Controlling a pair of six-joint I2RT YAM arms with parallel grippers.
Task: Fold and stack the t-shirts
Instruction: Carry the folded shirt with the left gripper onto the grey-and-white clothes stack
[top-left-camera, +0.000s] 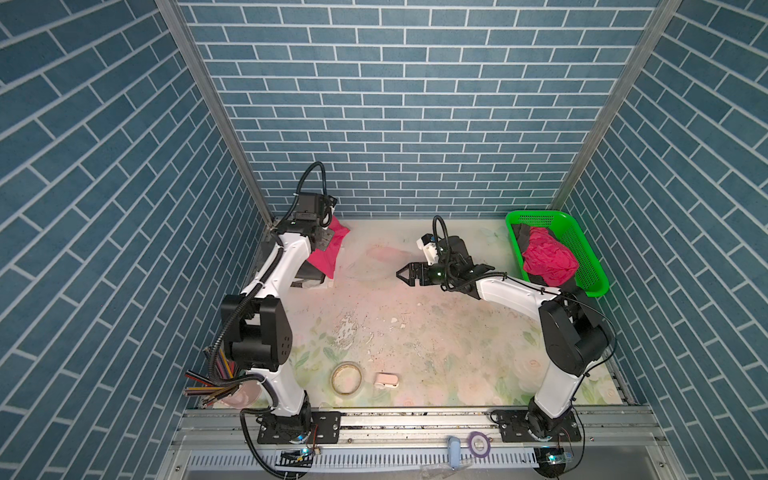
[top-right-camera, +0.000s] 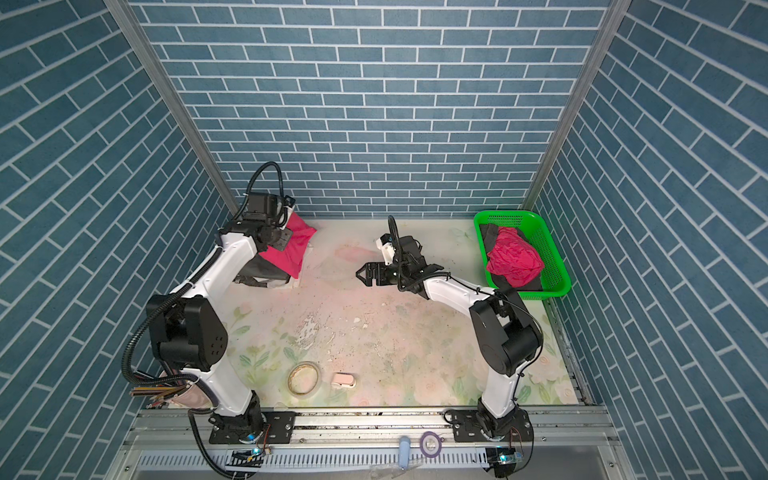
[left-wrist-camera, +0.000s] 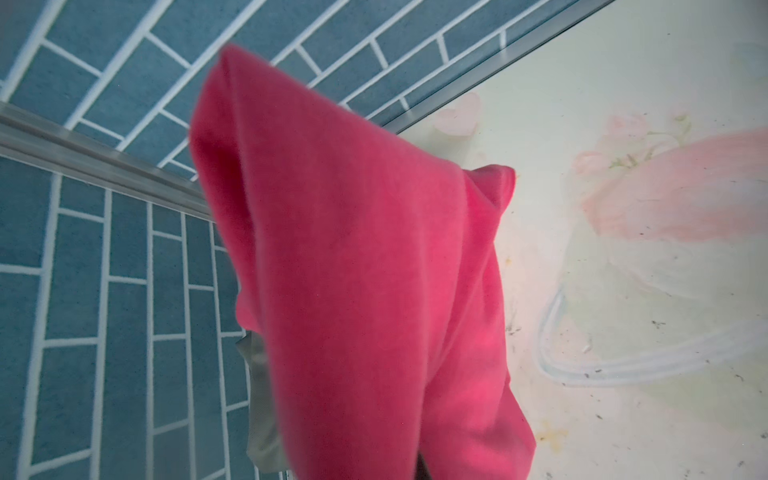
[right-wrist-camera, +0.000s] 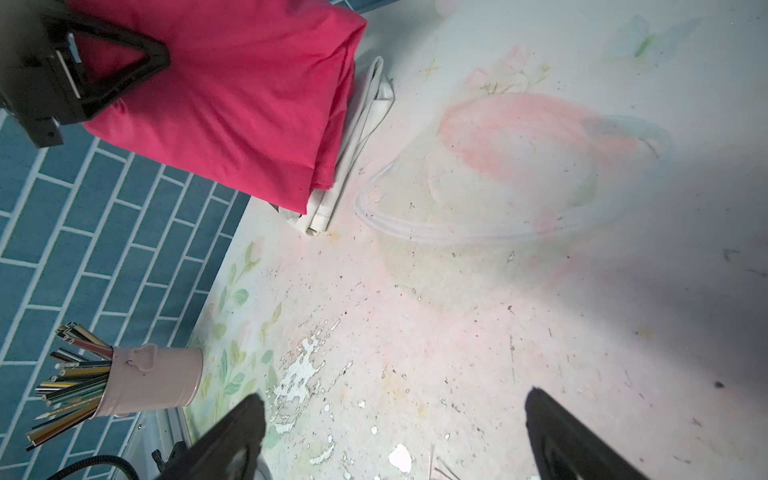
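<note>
1. The left arm reaches to the far left corner of the tabletop (top-left-camera: 415, 332). The left gripper (top-left-camera: 325, 240) points down over the folded pile there, its jaws closed on a raised fold of the pink t-shirt (top-left-camera: 328, 255).
2. The right arm is bent at the elbow, with its forearm level. The right gripper (top-left-camera: 401, 274) points left and hangs over the middle of the tabletop with its jaws wide apart, holding nothing.
3. The pink t-shirt (right-wrist-camera: 232, 104) is folded and hangs from the left gripper over the pile. One part of it is pulled up towards the left wrist camera, so the cloth fills the middle of that view.
4. Under it lie a dark grey t-shirt (top-left-camera: 309, 272) and a folded white t-shirt (right-wrist-camera: 365, 112), whose edges stick out beside the pink cloth.
5. The green basket (top-left-camera: 582, 257) sits at the far right corner. In it a crumpled pink t-shirt (top-left-camera: 548, 259) lies on top of a dark t-shirt (top-left-camera: 521, 235).
</note>
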